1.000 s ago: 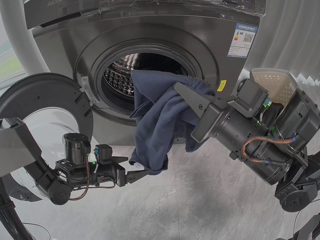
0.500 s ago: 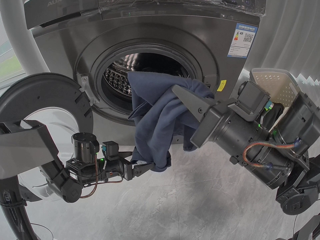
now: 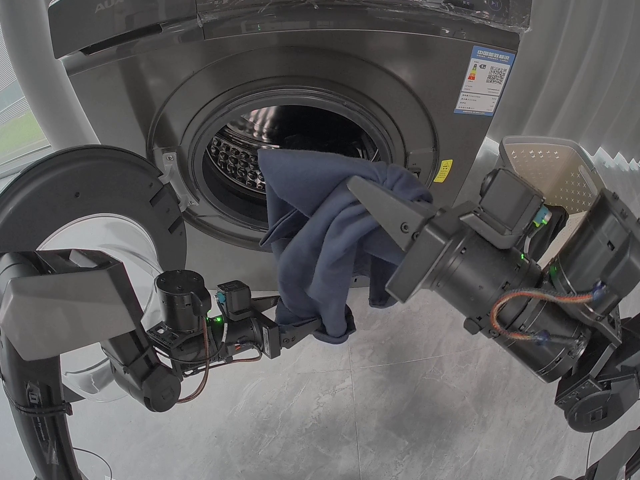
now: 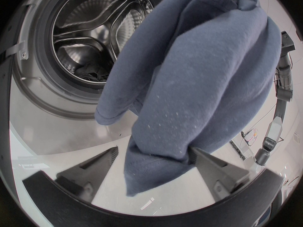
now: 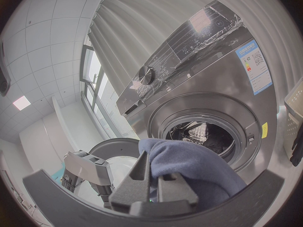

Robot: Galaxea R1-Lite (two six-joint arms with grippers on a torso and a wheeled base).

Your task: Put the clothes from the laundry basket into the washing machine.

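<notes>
A blue garment (image 3: 320, 235) hangs in front of the washing machine's (image 3: 300, 55) open drum (image 3: 240, 161). My right gripper (image 3: 357, 185) is shut on its top fold, level with the drum mouth; the right wrist view shows the pinched fold (image 5: 189, 164) in this gripper (image 5: 153, 174). My left gripper (image 3: 301, 309) is open at the garment's bottom hem, low near the floor. In the left wrist view the hem (image 4: 151, 171) hangs between this gripper's (image 4: 153, 149) spread fingers. Dark clothes (image 4: 91, 73) lie inside the drum. The pale laundry basket (image 3: 553, 168) stands at the right.
The round machine door (image 3: 87, 195) is swung open to the left, just behind my left arm. Grey tiled floor (image 3: 373, 408) lies in front of the machine. A dark piece of cloth (image 5: 296, 148) hangs at the basket (image 5: 295, 107).
My left arm has moved right and slightly up, bringing its open gripper around the garment's hem, which has bunched up a little. The right gripper has hardly moved.
</notes>
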